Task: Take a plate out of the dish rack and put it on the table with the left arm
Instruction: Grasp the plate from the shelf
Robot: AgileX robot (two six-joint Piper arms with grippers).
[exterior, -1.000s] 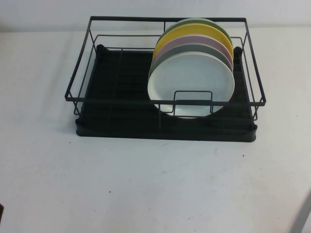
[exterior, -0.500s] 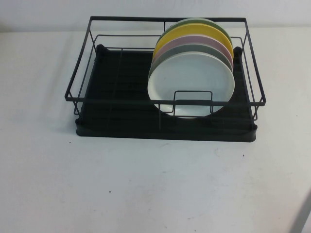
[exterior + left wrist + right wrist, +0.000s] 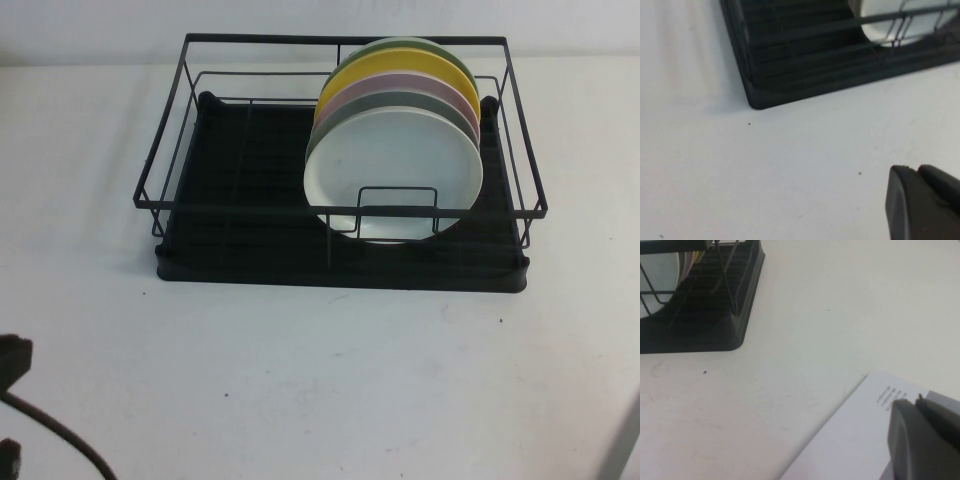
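The left gripper (image 3: 922,202) hangs high over the table (image 3: 320,380) at the near left edge; the left wrist view and the high view show it (a dark corner, so whether it is spread I cannot tell). The right gripper (image 3: 925,440) sits over a white sheet (image 3: 850,445) near right, state unclear too. Farther off, well apart from both, the plate (image 3: 395,172) stands upright at the front of a coloured stack in the rack's (image 3: 340,265) right half.

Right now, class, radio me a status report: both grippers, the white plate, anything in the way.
Left gripper high over table, near-left of dish rack. Right gripper parked near-right, over white sheet. Plate upright, frontmost in rack. Path unobstructed.
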